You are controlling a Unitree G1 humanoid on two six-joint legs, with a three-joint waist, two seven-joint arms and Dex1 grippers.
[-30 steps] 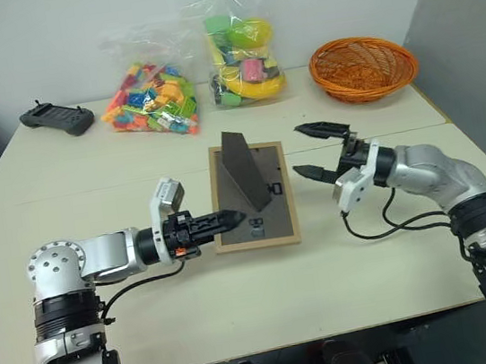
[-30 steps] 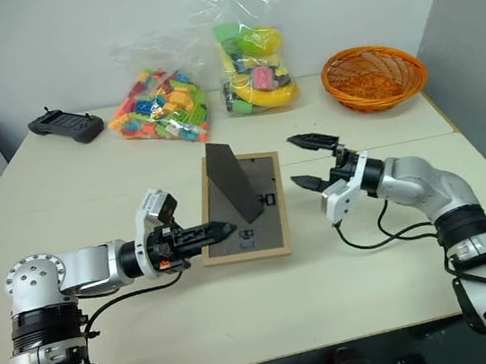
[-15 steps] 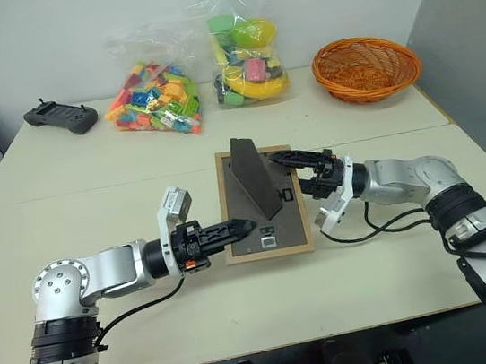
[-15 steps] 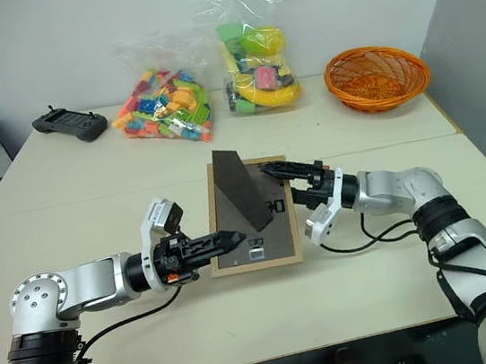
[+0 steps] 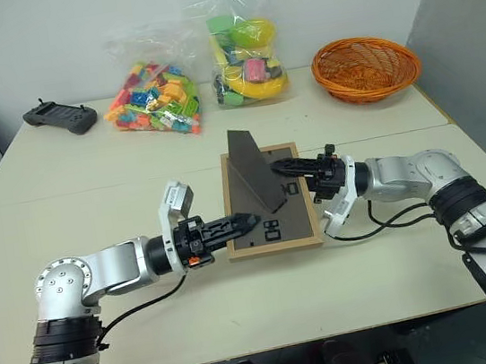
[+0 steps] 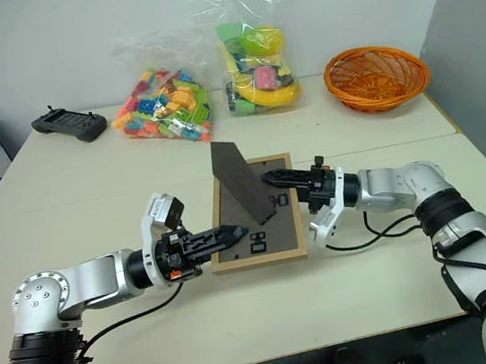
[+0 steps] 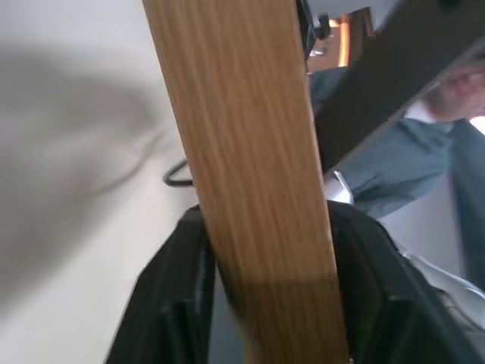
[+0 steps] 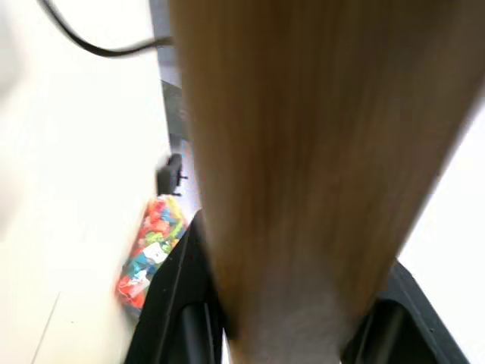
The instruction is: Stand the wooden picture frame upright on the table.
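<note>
The left gripper (image 5: 247, 222), at the frame's 9 o'clock, now straddles its left rail with a finger on either side; I judge it grasping the wooden picture frame (image 5: 299, 225), its opening hardly changed from a second ago. The frame is held back-side up above mid-table (image 5: 89, 181), fold-out stand (image 5: 252, 170) raised. The right gripper (image 5: 285, 171), a second ago wide open and clear at 3 o'clock, has come over the right rail and narrowed onto it. Both edges held suggests the turn to upright is next. Count: one frame, two toy bags (image 5: 151, 97), one controller (image 5: 56, 117) at 10 o'clock, one orange basket (image 5: 363, 66) at 2 o'clock.
</note>
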